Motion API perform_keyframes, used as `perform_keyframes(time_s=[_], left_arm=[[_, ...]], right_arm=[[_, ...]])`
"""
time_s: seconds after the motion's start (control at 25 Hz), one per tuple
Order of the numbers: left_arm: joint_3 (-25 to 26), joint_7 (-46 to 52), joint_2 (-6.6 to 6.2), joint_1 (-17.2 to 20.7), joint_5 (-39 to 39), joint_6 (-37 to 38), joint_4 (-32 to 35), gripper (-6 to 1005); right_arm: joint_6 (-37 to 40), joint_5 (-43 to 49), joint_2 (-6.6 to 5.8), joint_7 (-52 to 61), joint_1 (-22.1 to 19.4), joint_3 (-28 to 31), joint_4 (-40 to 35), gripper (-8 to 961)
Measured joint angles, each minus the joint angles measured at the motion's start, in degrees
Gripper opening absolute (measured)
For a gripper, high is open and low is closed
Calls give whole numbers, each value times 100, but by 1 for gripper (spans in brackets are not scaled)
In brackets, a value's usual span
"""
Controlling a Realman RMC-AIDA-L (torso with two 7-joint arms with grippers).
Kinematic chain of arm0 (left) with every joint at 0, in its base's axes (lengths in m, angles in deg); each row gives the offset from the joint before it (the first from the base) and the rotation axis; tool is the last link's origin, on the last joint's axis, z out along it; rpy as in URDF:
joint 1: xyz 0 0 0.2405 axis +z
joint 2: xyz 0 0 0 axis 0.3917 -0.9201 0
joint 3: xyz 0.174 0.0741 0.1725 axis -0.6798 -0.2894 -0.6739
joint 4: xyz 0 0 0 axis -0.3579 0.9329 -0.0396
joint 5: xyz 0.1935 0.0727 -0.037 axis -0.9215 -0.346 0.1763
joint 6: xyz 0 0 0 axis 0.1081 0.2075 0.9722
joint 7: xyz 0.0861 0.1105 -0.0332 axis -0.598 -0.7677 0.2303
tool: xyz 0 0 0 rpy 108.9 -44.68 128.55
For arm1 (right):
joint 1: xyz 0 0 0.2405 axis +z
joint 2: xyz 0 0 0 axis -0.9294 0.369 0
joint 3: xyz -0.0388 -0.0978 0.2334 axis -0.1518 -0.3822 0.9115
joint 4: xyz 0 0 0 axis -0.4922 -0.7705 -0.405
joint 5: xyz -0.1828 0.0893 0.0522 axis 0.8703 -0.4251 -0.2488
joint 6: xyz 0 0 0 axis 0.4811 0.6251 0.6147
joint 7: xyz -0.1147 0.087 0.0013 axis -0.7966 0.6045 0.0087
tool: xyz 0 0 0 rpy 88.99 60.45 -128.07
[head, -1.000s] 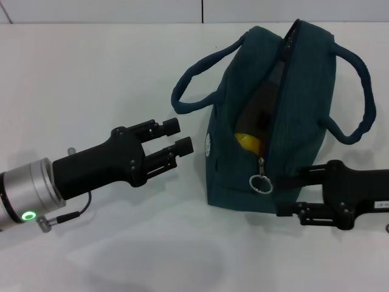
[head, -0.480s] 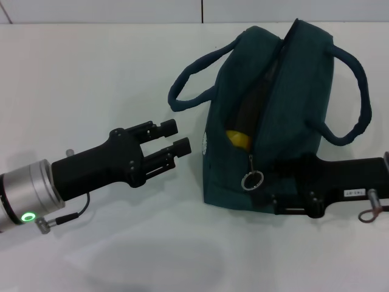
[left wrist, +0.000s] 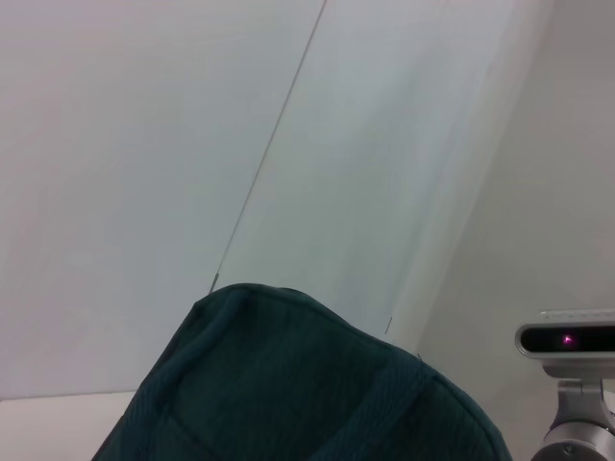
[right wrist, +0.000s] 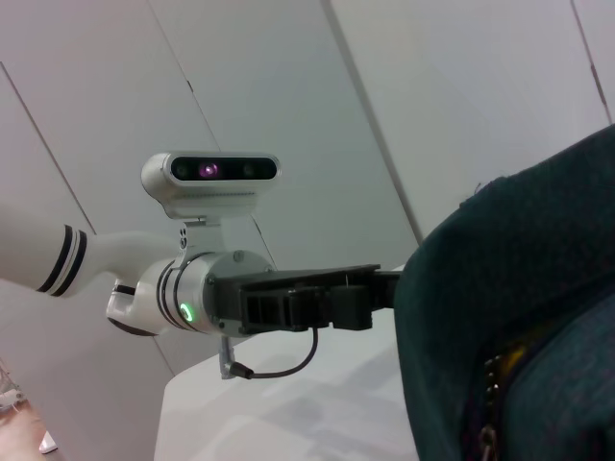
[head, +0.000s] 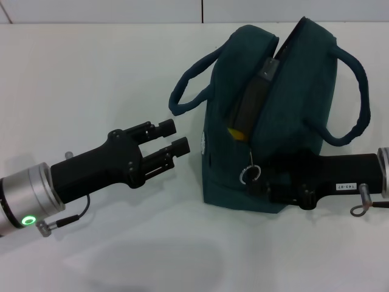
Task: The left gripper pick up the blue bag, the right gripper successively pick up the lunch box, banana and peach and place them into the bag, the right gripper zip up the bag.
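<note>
The blue bag (head: 292,121) stands on the white table with its zipper partly open. A bit of the yellow banana (head: 236,132) shows in the opening. The lunch box and the peach are hidden. The silver ring pull (head: 250,175) hangs low on the bag's front. My right gripper (head: 260,181) lies against that front face, its tip at the ring pull. My left gripper (head: 176,137) hovers open and empty just left of the bag, apart from it. The bag's top (left wrist: 288,384) fills the lower left wrist view.
Two loop handles (head: 188,85) stick out from the bag, one toward my left gripper and one on the far side (head: 358,91). The right wrist view shows my left arm (right wrist: 288,298) and its wrist camera (right wrist: 211,178) beyond the bag (right wrist: 519,317).
My right gripper has slid left along the bag's front until its tip reached the ring pull. The bag's opening has narrowed and less banana shows. My left arm has stayed put.
</note>
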Motion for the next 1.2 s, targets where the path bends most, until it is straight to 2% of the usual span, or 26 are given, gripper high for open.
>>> perform_keyframes(time_s=[0.08, 0.4, 0.6, 0.96, 1.2], left_arm=[[0, -1, 0, 1, 2, 4, -1, 556], [-7, -1, 0, -3, 8, 10, -4, 557], [-9, -1, 0, 3, 10, 14, -4, 557], [-45, -1, -4, 25, -22, 16, -82, 557], [-148, -2, 4, 49, -46, 16, -147, 557]], right_arm=[[-1, 0, -1, -10, -9, -1, 0, 482], [-22, -285, -7, -237, -119, 7, 8, 161], [-24, -370, -28, -247, -192, 43, 9, 18], [612, -933, -83, -309, -777, 60, -550, 15], [924, -1122, -82, -405, -751, 68, -636, 15]])
